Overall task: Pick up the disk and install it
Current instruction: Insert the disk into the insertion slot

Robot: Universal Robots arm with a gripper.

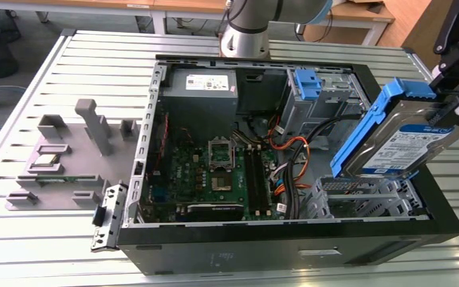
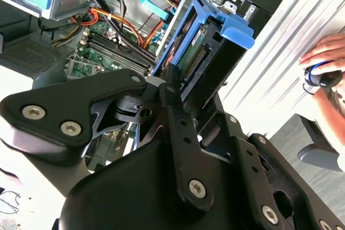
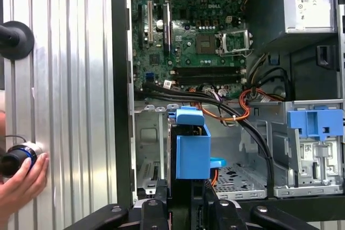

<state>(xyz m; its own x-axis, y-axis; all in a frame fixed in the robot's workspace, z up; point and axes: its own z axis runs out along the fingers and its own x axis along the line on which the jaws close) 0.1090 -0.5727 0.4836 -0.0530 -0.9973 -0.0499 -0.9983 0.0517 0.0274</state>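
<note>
The disk (image 1: pixel 409 140), a silver drive with a blue-and-white label in a blue carrier, hangs tilted above the right end of the open computer case (image 1: pixel 293 245). My gripper (image 1: pixel 451 107) is shut on it from above at the exterior view's right. Under the disk sits the empty metal drive cage (image 1: pixel 365 194). In the second wrist view the black fingers (image 2: pixel 171 87) clamp the disk (image 2: pixel 199 52) by its flat faces. In the first wrist view the disk's blue carrier (image 3: pixel 192 149) stands end-on over the cage (image 3: pixel 153 154), held by the gripper (image 3: pixel 180 200).
A blue bracket (image 1: pixel 309 84) sits in the upper bay beside orange and black cables (image 1: pixel 293 149). The grey power supply (image 1: pixel 205 84) fills the case's far corner. Grey fixtures (image 1: pixel 62 155) stand on the slatted table at the exterior view's left. A person's hand (image 3: pixel 24 179) rests beside the case.
</note>
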